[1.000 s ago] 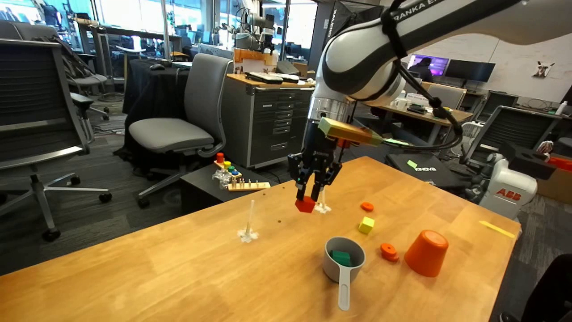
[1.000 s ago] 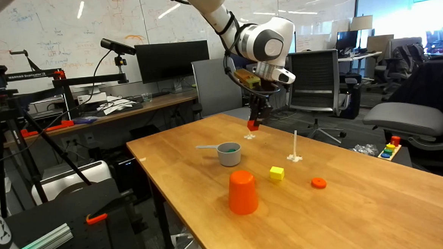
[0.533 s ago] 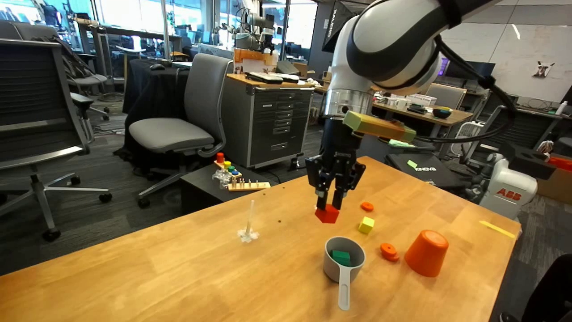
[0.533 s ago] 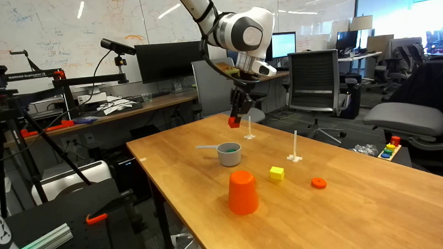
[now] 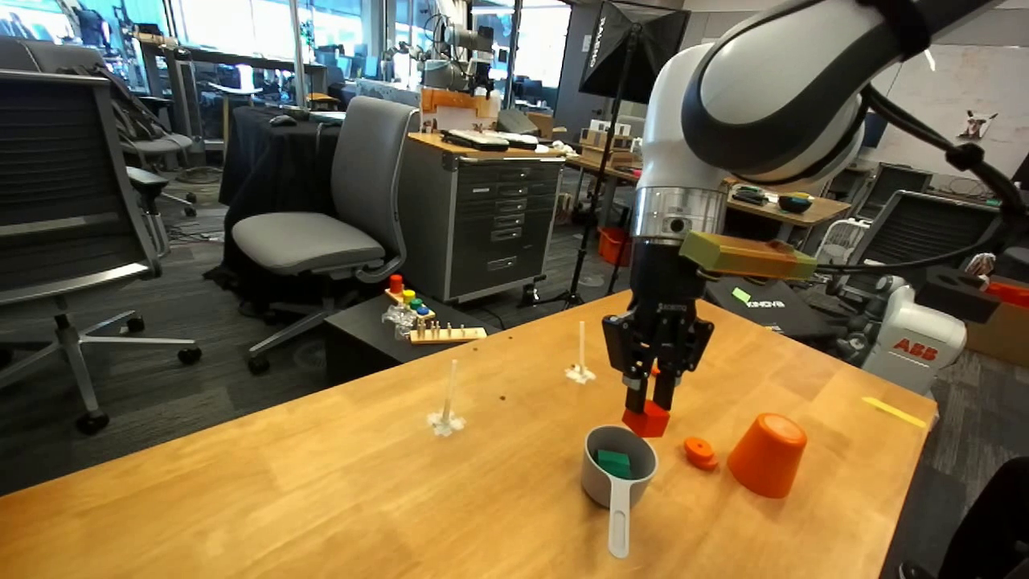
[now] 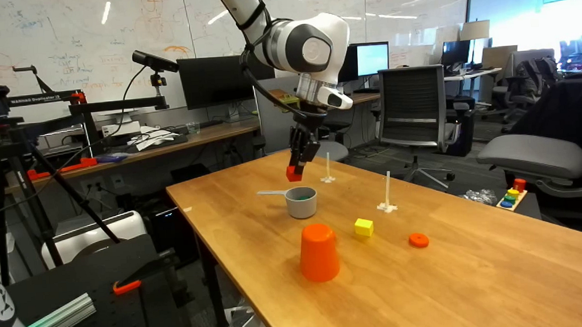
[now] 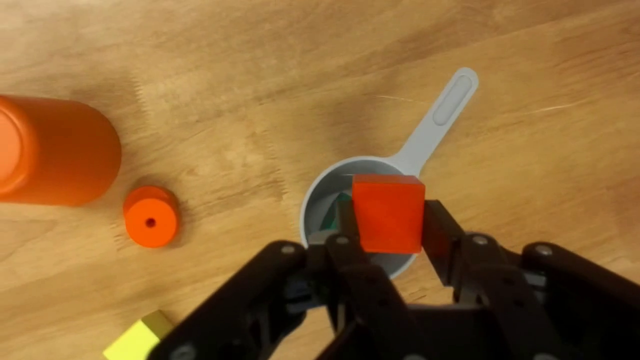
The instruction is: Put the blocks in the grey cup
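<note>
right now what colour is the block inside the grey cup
Green; the block inside the grey cup shows best in an exterior view.

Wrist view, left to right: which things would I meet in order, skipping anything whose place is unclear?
Orange cup → round orange piece with a hole → green block, partly hidden, inside the grey cup → red block held in the gripper.

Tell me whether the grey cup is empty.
Not empty: a green block lies inside the grey cup, showing clearly in an exterior view and partly in the wrist view.
</note>
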`<state>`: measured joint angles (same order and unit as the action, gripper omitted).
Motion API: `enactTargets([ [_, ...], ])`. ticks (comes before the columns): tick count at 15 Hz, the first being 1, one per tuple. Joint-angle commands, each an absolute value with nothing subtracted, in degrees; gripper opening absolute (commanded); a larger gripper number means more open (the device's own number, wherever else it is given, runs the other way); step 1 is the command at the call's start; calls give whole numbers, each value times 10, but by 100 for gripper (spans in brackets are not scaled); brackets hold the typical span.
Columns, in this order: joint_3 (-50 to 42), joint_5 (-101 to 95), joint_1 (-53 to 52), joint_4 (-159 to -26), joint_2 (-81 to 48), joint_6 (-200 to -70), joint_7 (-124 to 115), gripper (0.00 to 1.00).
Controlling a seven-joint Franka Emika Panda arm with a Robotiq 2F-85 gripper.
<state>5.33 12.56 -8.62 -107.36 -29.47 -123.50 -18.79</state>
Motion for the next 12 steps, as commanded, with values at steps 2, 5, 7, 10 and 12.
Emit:
enactTargets([
  [2, 43, 100, -86, -1086, -298, -1270, -153, 19],
  [5, 44, 91, -88, -1077, -312, -1278, -141, 63],
  [7, 45, 88, -87, -1073, -319, -1282, -132, 77],
  [10, 46, 86, -85, -1068, -324, -1279, -122, 99],
  [12, 37, 70, -87, -1063, -324, -1272, -122, 100],
])
